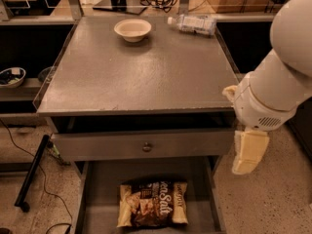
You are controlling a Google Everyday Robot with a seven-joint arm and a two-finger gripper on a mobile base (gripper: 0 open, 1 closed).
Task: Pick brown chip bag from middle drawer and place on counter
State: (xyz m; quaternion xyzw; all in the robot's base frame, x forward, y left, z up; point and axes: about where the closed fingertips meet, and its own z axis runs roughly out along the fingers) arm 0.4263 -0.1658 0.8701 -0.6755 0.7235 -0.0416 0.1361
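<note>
The brown chip bag [152,204] lies flat in the open middle drawer [100,182], near its front, label up. The counter [136,72] is the grey cabinet top above it. My gripper [248,152] hangs pointing down at the end of the white arm [278,82], to the right of the cabinet, beside the counter's front right corner. It is above and to the right of the bag, apart from it, and holds nothing that I can see.
A white bowl [132,29] and a plastic bottle [192,23] lying on its side are at the back of the counter. A closed grey drawer front with a round knob [146,146] sits above the open drawer. Cables and a black bar [31,172] lie on the floor at the left.
</note>
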